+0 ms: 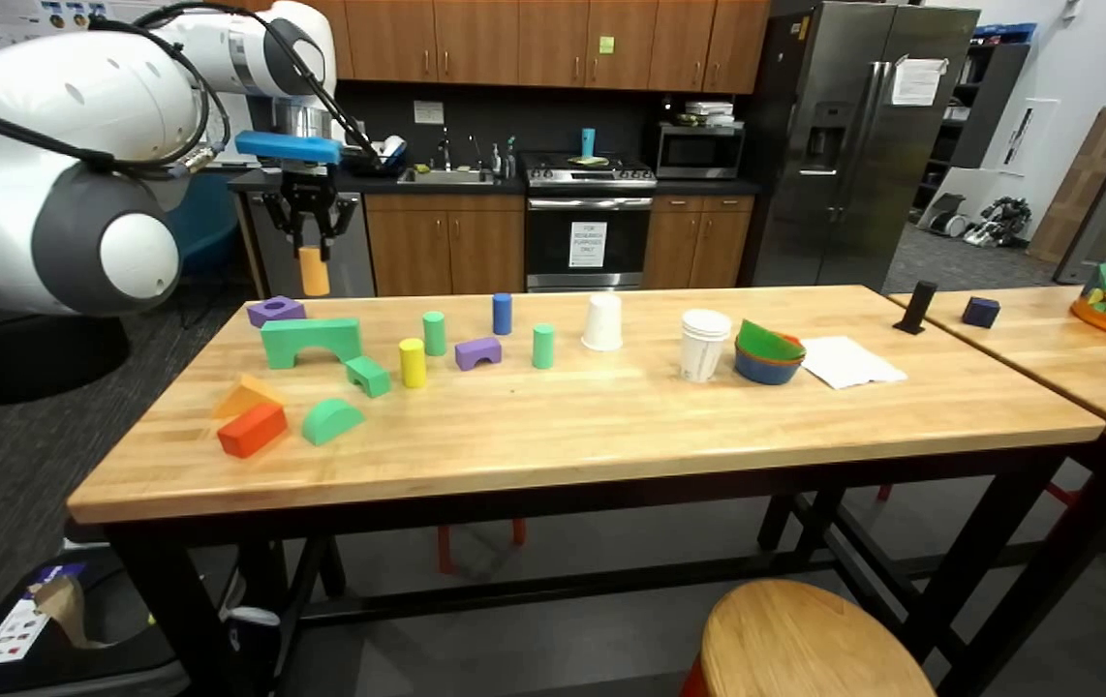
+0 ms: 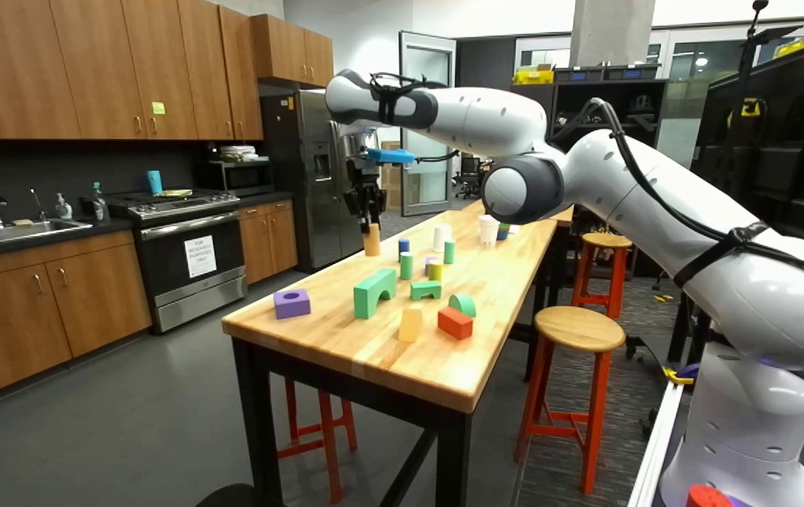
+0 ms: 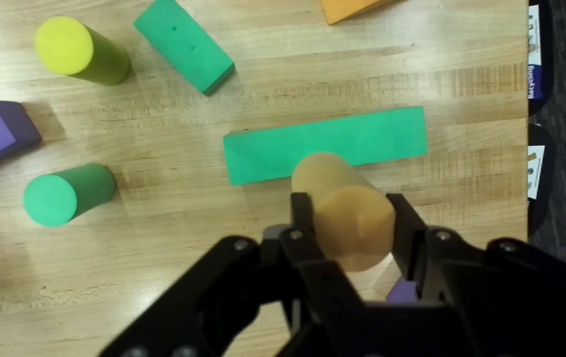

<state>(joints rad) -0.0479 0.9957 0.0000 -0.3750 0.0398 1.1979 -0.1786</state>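
One orange cylinder [image 1: 314,275]: clasps it aloft in the gripper [image 3: 351,218]. Partly hides green arch [image 3: 327,141] and holed block [image 2: 292,308] in wrist view.

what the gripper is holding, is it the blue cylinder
No, the gripper holds an orange cylinder, while the blue cylinder stands on the table.

Gripper [image 1: 312,245]: above the left part of the table [image 1: 534,436] in an exterior view, with a cylinder [image 1: 315,276] in its grip.
Long arch [image 1: 313,334]: on the table's left, holed block [image 1: 274,316] behind it.
Brick [image 1: 253,431]: front left, half-round block [image 1: 331,422] to its right, wedge [image 1: 248,394] behind.
Bowls [image 1: 766,369]: right half, between stacked cups [image 1: 703,346] and paper sheet [image 1: 848,362].
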